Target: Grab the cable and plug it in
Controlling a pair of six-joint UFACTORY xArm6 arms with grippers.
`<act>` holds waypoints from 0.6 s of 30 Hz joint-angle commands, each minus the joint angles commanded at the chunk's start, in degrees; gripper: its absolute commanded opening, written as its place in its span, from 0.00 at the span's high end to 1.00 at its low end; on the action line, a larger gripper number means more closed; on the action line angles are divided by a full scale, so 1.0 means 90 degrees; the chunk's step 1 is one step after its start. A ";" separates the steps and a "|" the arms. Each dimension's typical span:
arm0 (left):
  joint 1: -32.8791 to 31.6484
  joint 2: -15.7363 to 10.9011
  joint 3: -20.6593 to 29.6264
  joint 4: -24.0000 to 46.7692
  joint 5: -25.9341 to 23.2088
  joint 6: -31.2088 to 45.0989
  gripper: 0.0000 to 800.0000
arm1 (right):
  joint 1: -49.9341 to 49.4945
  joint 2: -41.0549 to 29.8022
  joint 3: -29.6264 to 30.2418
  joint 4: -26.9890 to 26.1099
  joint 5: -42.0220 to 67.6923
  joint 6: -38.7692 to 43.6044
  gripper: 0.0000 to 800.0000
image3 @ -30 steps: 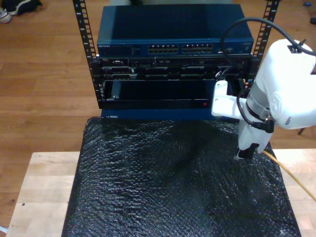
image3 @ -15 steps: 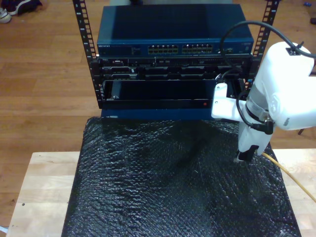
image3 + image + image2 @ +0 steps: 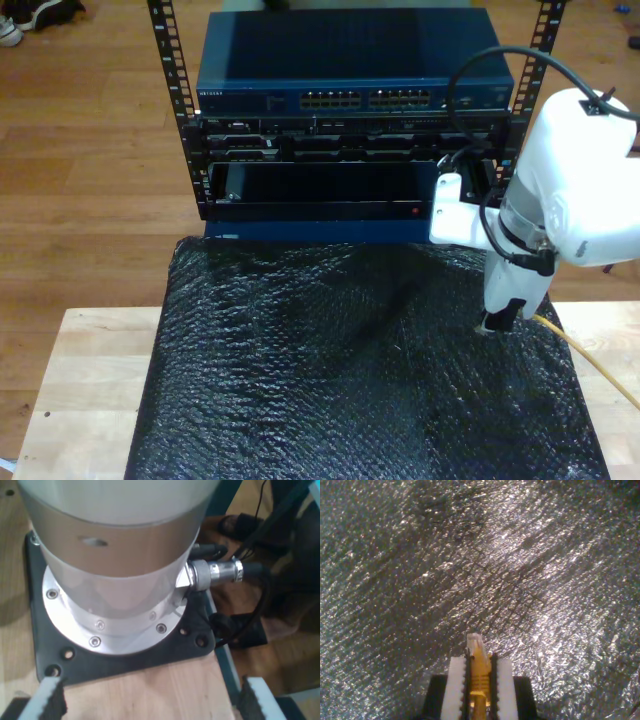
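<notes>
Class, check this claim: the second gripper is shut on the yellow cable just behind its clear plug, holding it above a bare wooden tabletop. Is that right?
One detail is wrong. My second gripper is shut on the yellow cable just behind its clear plug, but it is held above the black bubble-wrap mat, not bare wood. The second wrist view shows this.

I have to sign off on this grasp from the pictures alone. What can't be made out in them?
- Exterior view: the cable's plug, hidden behind my second gripper.
- Exterior view: the cable's far end, cut off by the exterior view's right edge.
- Exterior view: the switch's ports, too small to tell free from taken.
</notes>
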 joint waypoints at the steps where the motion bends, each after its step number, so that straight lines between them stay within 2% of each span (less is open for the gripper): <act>1: 0.0068 -0.0020 0.0068 0.0000 -0.0117 0.0098 0.00 | 0.0000 0.0000 0.0020 0.0000 0.0000 0.0000 1.00; 6: 0.0244 -0.0205 0.0410 -0.0078 -0.0723 0.0449 0.00 | 0.0010 0.0010 0.0166 0.0020 -0.0010 0.0010 1.00; 13: 0.0371 -0.0225 0.0527 -0.0449 -0.0947 0.1123 0.00 | 0.0039 0.0244 0.0274 0.0020 -0.0059 0.0039 1.00; 18: 0.0449 -0.0225 0.1016 -0.0449 -0.1709 0.1455 0.00 | 0.0000 0.0410 0.0303 0.0010 -0.0059 0.0029 1.00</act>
